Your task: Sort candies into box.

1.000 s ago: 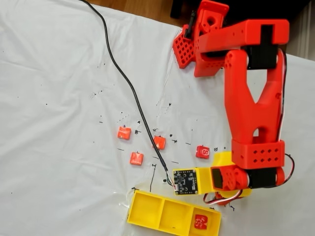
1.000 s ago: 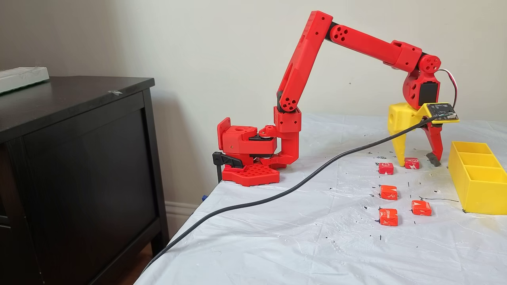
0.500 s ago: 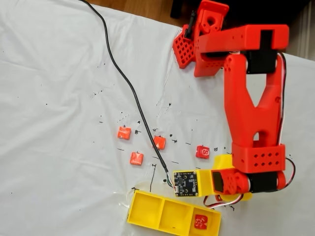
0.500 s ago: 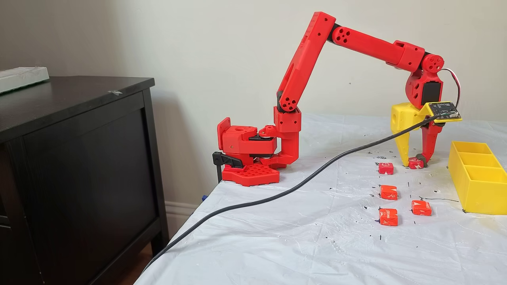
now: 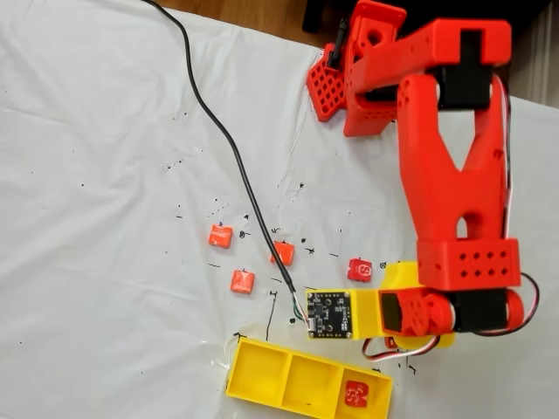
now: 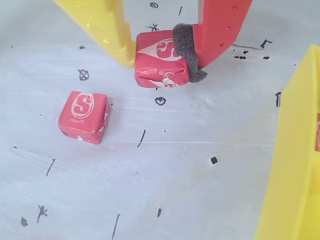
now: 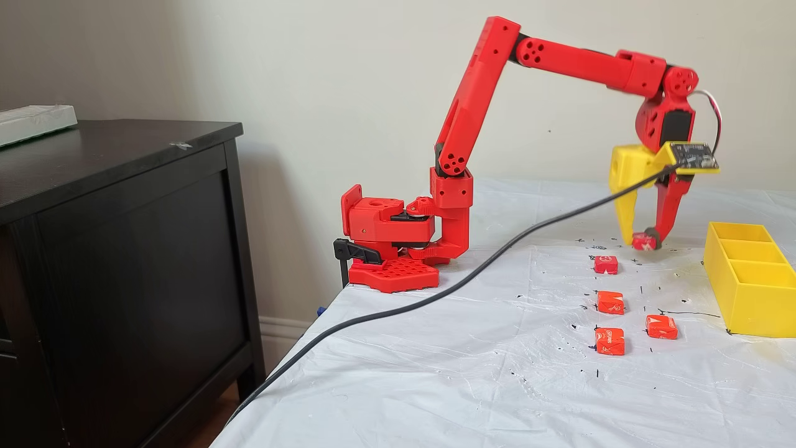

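The gripper (image 6: 162, 60) is pinching a red candy (image 6: 160, 64) between yellow finger and foam pad, just off the sheet. The yellow box (image 7: 749, 277) is sitting at 3 o'clock in the side fixed view. It should keep squeezing, clear the wall, and release over a compartment.

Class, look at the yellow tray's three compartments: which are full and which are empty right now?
One end compartment of the yellow tray holds a single candy; the middle and far-end compartments are empty, their bare yellow floors showing in the fixed view from above.
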